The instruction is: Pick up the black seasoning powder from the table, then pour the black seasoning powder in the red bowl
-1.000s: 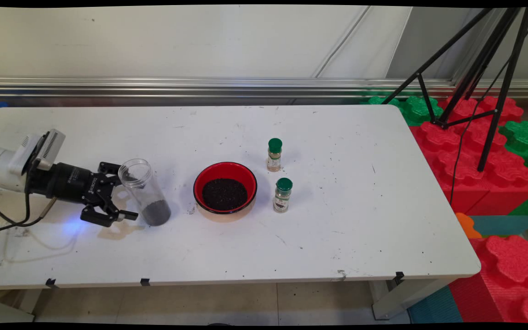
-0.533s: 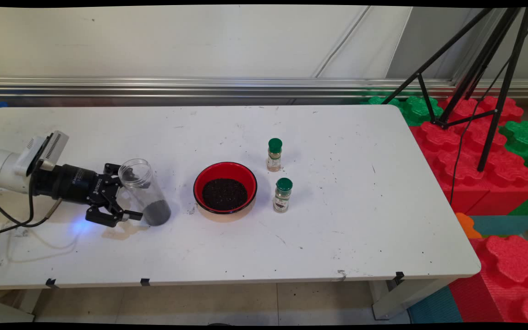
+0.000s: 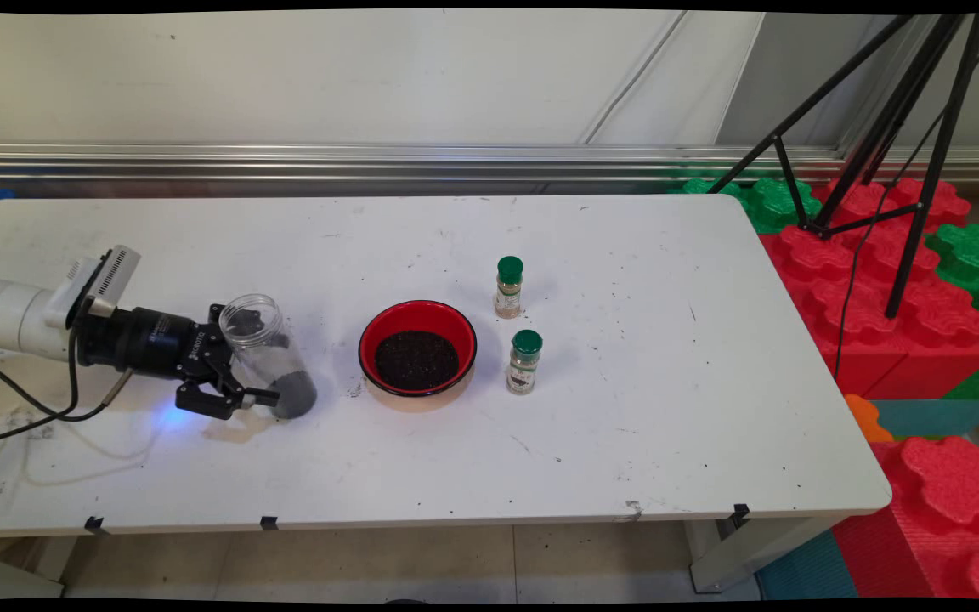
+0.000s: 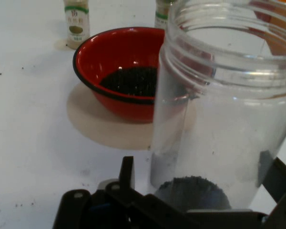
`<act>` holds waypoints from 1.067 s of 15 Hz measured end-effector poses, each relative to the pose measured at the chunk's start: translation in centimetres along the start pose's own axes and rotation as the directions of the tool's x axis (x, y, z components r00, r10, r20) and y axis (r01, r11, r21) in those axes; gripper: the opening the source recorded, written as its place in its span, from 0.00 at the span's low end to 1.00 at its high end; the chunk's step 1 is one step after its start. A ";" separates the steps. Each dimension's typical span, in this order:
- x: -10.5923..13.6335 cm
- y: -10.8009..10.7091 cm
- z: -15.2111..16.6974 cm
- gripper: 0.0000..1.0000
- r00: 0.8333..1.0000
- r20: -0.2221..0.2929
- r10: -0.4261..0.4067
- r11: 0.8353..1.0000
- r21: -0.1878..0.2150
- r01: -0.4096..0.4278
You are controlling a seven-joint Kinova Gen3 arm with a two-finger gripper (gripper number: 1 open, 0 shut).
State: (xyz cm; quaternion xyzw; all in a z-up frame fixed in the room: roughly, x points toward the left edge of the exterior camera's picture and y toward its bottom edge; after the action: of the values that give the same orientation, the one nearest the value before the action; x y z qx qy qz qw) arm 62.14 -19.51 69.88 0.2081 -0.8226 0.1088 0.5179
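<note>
Gripper (image 3: 245, 361) first, since we find it lying low over the white table (image 3: 642, 425) at the left: its jaws stand wide apart, one finger on each side of the clear plastic jar (image 3: 268, 353), bracketing the jar's lower body. The fingers do not press the jar's wall but only flank it. There is one jar; it stands between the jaws with its open, threaded mouth up, its long axis close to upright and leaning slightly, and a layer of dark grains at its bottom. Just beyond the jaws, past the jar, we see one red bowl (image 3: 417, 347) with a black rim, holding the same dark grains. Farther out beyond the bowl we count two small spice bottles (image 3: 508, 287) with green caps, both upright, the nearer one (image 3: 524, 362) just beside the bowl's rim.
</note>
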 end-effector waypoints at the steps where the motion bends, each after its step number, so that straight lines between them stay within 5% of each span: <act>1: -0.1 -0.1 0.2 1.00 1.000 -0.005 0.000 1.000 -0.001 0.000; 6: -0.4 -0.2 0.6 1.00 1.000 -0.030 0.004 1.000 -0.009 -0.005; 7: -0.4 -0.2 0.6 0.00 0.999 -0.033 0.005 1.000 -0.010 -0.005; 16: -0.6 -0.1 0.7 0.00 0.999 -0.053 0.007 1.000 -0.021 -0.008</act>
State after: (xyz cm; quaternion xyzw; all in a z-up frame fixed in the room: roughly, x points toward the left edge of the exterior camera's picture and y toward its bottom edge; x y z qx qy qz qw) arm 61.85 -19.75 69.08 0.1965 -0.8105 0.1075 0.5412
